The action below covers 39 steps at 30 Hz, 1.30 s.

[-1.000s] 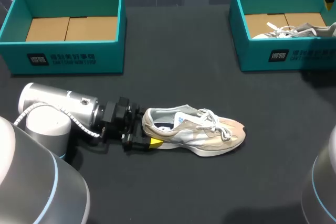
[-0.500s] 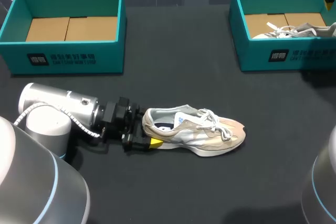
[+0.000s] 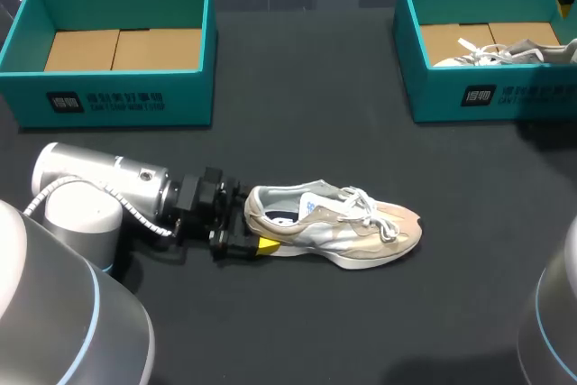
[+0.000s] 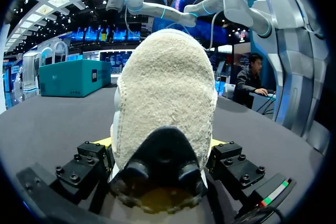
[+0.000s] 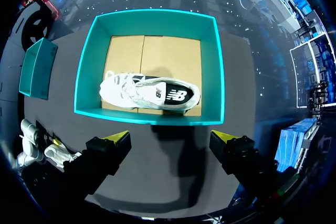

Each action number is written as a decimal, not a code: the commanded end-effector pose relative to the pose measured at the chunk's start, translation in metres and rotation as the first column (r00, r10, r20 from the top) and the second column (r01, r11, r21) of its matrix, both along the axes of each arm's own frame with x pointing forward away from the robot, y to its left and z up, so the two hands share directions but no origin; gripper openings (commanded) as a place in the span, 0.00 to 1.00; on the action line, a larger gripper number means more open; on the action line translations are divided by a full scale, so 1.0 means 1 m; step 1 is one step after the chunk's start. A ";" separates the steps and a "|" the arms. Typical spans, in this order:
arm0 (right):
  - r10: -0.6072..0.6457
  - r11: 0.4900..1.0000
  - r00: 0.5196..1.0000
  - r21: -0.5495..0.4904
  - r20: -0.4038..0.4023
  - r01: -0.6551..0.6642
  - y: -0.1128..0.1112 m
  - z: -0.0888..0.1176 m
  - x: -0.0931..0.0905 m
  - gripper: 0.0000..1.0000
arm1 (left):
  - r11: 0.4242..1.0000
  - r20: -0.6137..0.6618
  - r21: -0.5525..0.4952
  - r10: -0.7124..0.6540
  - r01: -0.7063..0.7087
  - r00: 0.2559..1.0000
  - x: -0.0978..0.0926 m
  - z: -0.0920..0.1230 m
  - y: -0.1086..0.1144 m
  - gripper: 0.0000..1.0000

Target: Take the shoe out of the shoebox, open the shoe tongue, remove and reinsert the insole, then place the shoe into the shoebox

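Note:
A beige and white shoe (image 3: 338, 223) stands upright on the black table, toe pointing right. My left gripper (image 3: 253, 221) lies low on the table at its heel. In the left wrist view the fuzzy heel (image 4: 165, 103) fills the space between the wide-spread fingers (image 4: 103, 141); they press on both its sides, so the gripper (image 4: 160, 145) holds the shoe. The right gripper (image 5: 170, 137) hangs open high above the right teal shoebox (image 5: 152, 117), nothing between its fingers. That shoebox (image 3: 487, 96) holds a second shoe (image 5: 149, 93).
An empty teal shoebox (image 3: 117, 101) with a brown cardboard floor stands at the back left. The second shoe (image 3: 505, 53) lies along the right box's floor. Black tabletop (image 3: 306, 105) stretches between the two boxes and in front of the shoe.

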State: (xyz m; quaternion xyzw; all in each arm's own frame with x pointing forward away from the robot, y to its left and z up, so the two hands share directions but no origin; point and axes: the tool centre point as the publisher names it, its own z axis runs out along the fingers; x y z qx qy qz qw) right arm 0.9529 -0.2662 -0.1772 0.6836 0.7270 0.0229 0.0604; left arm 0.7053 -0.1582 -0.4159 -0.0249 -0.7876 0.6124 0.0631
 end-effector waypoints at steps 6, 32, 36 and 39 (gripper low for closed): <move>-0.040 0.999 0.999 0.005 -0.011 0.040 0.055 0.011 -0.035 1.00 | 1.000 0.000 0.000 0.001 -0.001 1.000 -0.002 -0.002 -0.004 0.00; -0.207 0.977 0.978 -0.047 0.034 0.209 0.301 0.012 -0.176 1.00 | 1.000 0.000 0.000 0.001 -0.001 1.000 -0.002 -0.002 -0.004 0.00; -0.232 0.970 0.972 -0.070 0.022 0.233 0.332 0.005 -0.186 1.00 | 1.000 0.000 0.000 0.001 -0.001 1.000 -0.002 -0.002 -0.004 0.00; -0.259 0.962 0.966 -0.089 0.020 0.260 0.348 0.001 -0.194 1.00 | 1.000 0.000 0.000 0.001 -0.001 1.000 -0.002 -0.002 -0.004 0.00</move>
